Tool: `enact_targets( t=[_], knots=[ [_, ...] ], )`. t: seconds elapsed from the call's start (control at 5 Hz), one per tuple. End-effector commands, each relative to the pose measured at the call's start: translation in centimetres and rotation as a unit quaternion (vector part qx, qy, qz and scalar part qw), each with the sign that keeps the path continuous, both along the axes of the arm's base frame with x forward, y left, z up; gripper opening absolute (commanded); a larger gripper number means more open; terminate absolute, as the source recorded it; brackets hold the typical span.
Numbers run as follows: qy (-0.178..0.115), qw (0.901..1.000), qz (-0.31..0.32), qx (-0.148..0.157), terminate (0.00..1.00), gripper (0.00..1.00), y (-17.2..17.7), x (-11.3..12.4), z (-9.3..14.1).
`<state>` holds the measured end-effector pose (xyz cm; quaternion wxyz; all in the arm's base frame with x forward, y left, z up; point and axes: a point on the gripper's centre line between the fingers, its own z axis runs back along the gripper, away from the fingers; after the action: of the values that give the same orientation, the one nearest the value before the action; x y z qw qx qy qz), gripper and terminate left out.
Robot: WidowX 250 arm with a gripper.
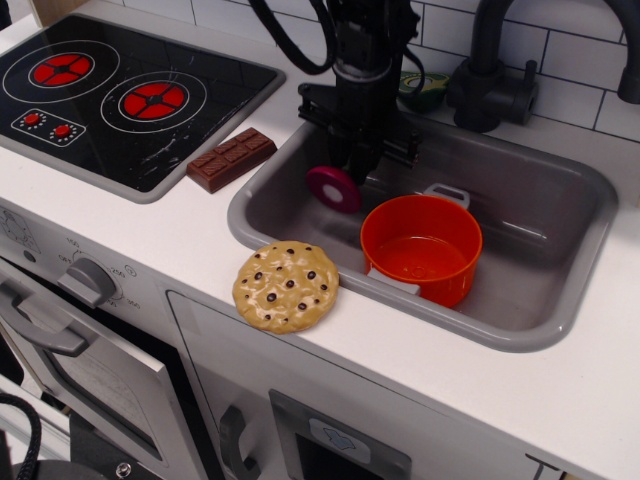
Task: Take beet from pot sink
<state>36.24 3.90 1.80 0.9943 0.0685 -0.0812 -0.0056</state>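
The beet (333,189) shows as a dark magenta disc with a pink cut face, low inside the left part of the grey sink (560,318); its leaves are hidden by the gripper. My black gripper (352,170) hangs straight down over it and is shut on the beet's upper end. The orange-red pot (421,248) with light grey handles stands in the sink to the right of the beet, and it holds nothing that I can see.
A chocolate-chip cookie (285,286) lies on the white counter at the sink's front left corner. A brown chocolate bar (231,159) lies between sink and black hob (110,95). A dark tap (495,75) and a green avocado half (425,90) are behind the sink.
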Motion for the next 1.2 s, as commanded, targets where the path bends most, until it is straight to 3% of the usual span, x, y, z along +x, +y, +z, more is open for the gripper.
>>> enact_targets(
  t=[0.0, 0.6, 1.0],
  knots=[
    [-0.025, 0.9994, 0.011, 0.02, 0.0, 1.0, 0.3, -0.1, 1.4],
    [-0.043, 0.9983, 0.039, 0.004, 0.0, 1.0, 1.0, -0.8, 5.1],
    [-0.043, 0.9983, 0.039, 0.004, 0.0, 1.0, 1.0, -0.8, 5.1]
  ],
)
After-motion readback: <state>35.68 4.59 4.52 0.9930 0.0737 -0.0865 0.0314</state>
